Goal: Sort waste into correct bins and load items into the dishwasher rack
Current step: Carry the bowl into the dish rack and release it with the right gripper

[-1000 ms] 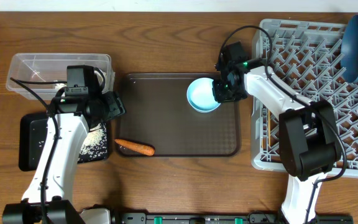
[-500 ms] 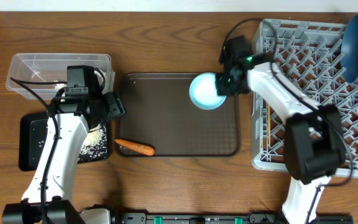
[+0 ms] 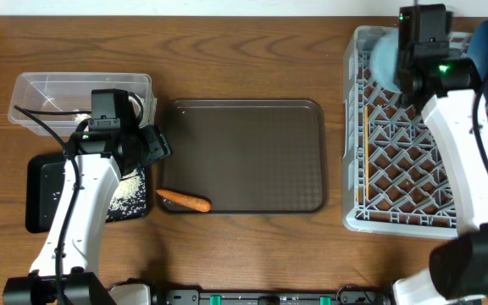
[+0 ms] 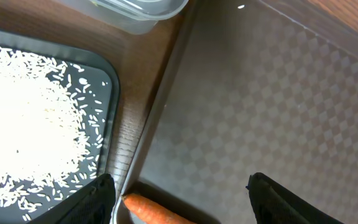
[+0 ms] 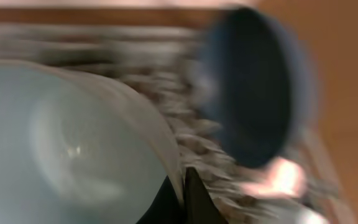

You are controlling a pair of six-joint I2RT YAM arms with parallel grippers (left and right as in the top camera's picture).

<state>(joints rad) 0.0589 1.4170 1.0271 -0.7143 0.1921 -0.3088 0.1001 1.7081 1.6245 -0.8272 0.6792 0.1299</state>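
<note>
Left of the dark brown rectangular serving tray (image 3: 244, 157), the left arm (image 3: 83, 203) has smooth white link shells between black joint housings, with thin black cables looping alongside. The right arm (image 3: 468, 161), right of that tray, is built alike, and a small green light glows on its black wrist. The left gripper (image 4: 182, 202) has matte black fingers (image 4: 92, 200).

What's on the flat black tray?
White rice scraps lie spread on the black tray. The left arm covers part of it from above, so anything under there is hidden.
</note>
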